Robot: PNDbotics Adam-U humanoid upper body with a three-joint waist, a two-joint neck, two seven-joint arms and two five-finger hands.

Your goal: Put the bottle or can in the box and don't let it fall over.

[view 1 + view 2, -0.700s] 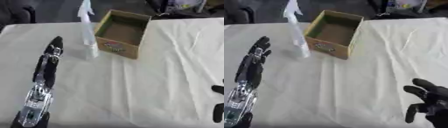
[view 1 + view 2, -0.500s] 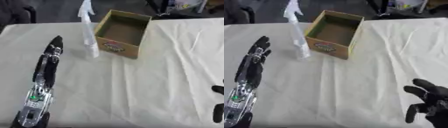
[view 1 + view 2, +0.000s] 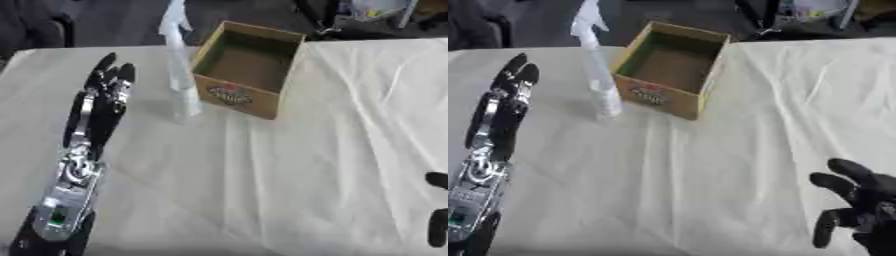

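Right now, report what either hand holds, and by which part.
Nothing is held. The left hand is open beside the upright spray bottle, not touching it; the right hand rests apart, fingers bent on nothing.

Box (image 3: 246, 75) matt brown cardboard; bottle (image 3: 180, 75) pale translucent plastic; tablecloth (image 3: 306, 175) creased white cloth; left hand (image 3: 101, 100) black, silver metal.

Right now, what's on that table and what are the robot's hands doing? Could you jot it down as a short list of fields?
surface: table under a wrinkled white cloth
bottle: white spray bottle, upright on the cloth, just left of the box, not yet inside
box: open cardboard box, nothing visible inside
left hand: stretched toward the bottle, fingers straight, apart from it, holding nothing
right hand: low at the right edge, fingers relaxed, holding nothing
task state: bottle still to be lifted into the box
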